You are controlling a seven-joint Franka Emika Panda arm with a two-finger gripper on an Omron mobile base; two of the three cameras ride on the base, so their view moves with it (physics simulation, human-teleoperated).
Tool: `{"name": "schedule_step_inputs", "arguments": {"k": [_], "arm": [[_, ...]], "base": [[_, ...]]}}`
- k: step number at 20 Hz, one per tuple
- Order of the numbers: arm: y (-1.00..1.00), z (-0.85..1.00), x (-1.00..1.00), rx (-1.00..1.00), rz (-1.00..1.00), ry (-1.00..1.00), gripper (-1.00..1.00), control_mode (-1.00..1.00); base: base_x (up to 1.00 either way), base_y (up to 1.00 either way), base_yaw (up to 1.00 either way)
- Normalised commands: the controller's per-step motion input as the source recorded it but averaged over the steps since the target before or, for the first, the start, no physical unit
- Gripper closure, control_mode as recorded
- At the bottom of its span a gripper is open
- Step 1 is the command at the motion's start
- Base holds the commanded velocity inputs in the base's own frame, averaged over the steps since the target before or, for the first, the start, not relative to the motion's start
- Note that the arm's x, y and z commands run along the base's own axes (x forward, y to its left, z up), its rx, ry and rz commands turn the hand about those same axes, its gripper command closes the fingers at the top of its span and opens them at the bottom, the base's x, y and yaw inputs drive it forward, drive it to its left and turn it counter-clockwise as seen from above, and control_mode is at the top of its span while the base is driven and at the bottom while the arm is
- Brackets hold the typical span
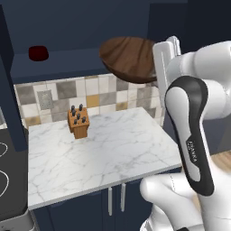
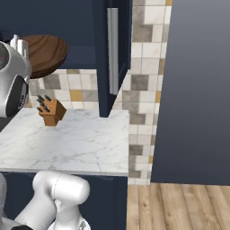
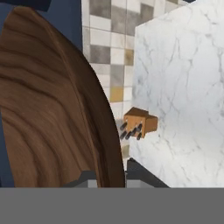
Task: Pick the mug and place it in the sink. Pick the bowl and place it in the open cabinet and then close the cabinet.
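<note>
The gripper (image 3: pixel 106 177) pinches the rim of the wooden bowl (image 1: pixel 128 57), holding it tilted in the air at the open cabinet (image 1: pixel 67 27), above the marble counter (image 1: pixel 99 153). The thin rim grip could slip, or the bowl could knock the shelf edge or the open door (image 2: pixel 112 49) going in. Counted: one bowl, one knife block (image 1: pixel 78 121), one small dark red object (image 1: pixel 38 53) on the shelf.
</note>
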Motion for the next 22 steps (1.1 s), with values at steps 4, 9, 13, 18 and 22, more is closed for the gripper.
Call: {"name": "schedule_step_inputs", "arguments": {"k": [4,9,13,18,22], "arm": [[0.00,0.00,0.58,0.00,0.00,0.06,1.00,-1.00],[0.00,0.00,0.57,0.00,0.00,0.01,1.00,-1.00],[0.00,0.00,0.53,0.00,0.00,0.00,1.00,-1.00],[0.00,0.00,0.58,0.00,0.00,0.00,1.00,-1.00],[0.05,0.00,0.56,0.00,-0.02,0.00,1.00,-1.00]], "base": [[0.00,0.00,0.00],[0.00,0.00,0.00],[0.00,0.00,0.00],[0.00,0.00,0.00],[0.00,0.00,0.00]]}}
